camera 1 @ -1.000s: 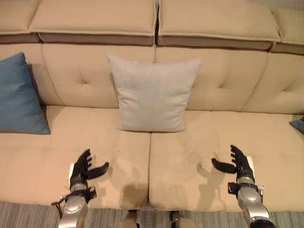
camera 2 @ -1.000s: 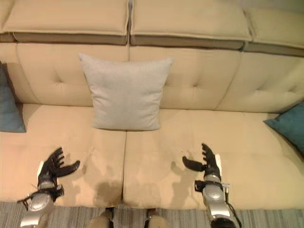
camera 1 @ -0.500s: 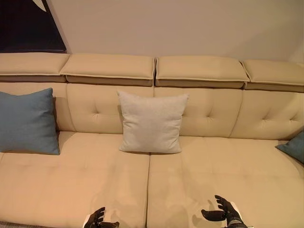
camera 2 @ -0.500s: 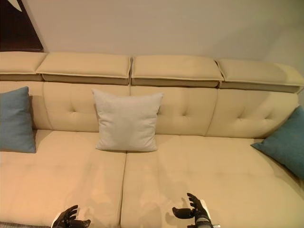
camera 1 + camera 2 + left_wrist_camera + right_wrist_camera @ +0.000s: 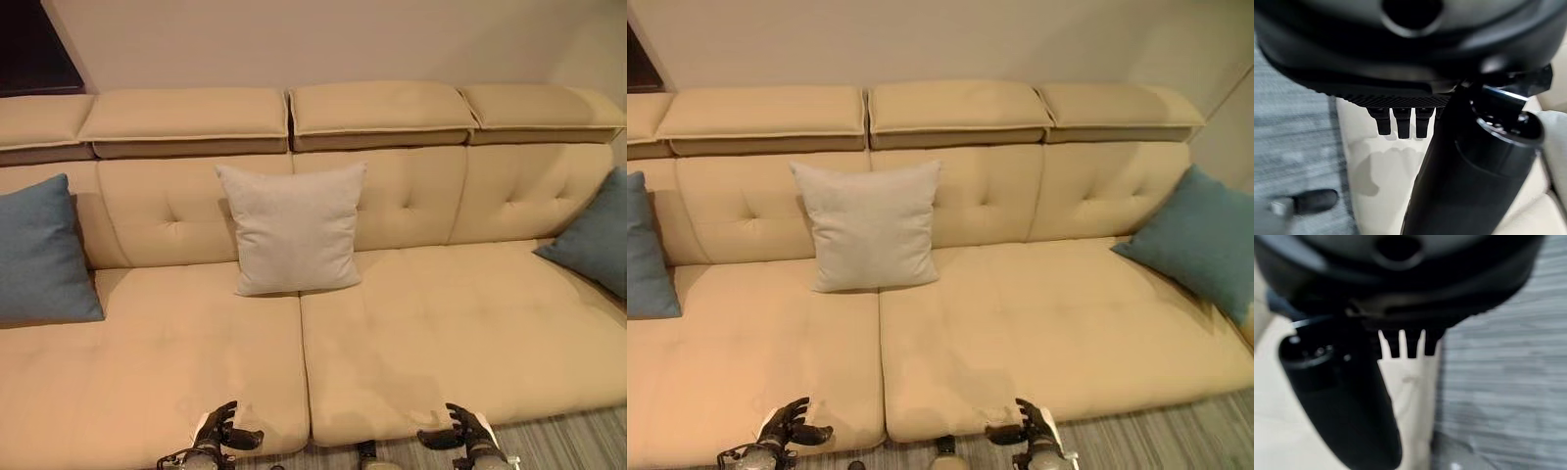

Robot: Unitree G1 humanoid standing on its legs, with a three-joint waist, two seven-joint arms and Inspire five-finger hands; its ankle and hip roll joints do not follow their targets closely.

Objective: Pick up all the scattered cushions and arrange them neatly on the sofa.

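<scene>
A light grey cushion (image 5: 292, 227) leans upright against the backrest of the beige sofa (image 5: 421, 333), near its middle. A blue cushion (image 5: 39, 253) stands at the sofa's left end. A second blue cushion (image 5: 1198, 240) leans at the right end. My left hand (image 5: 217, 432) hovers open at the seat's front edge, left of the seam. My right hand (image 5: 464, 434) is open too, just off the front edge on the right. Neither hand holds anything; the left wrist view shows the left hand's fingers (image 5: 1400, 122) straight over the seat edge, and the right hand's fingers (image 5: 1409, 345) are straight likewise.
Grey striped carpet (image 5: 578, 441) lies in front of the sofa at the lower right. A plain wall (image 5: 313, 39) rises behind the backrest, with a dark panel (image 5: 34, 59) at the upper left.
The camera has swung right and pulled back, so the right blue cushion and carpet now show. Both hands stay open and empty, now at the seat's front edge.
</scene>
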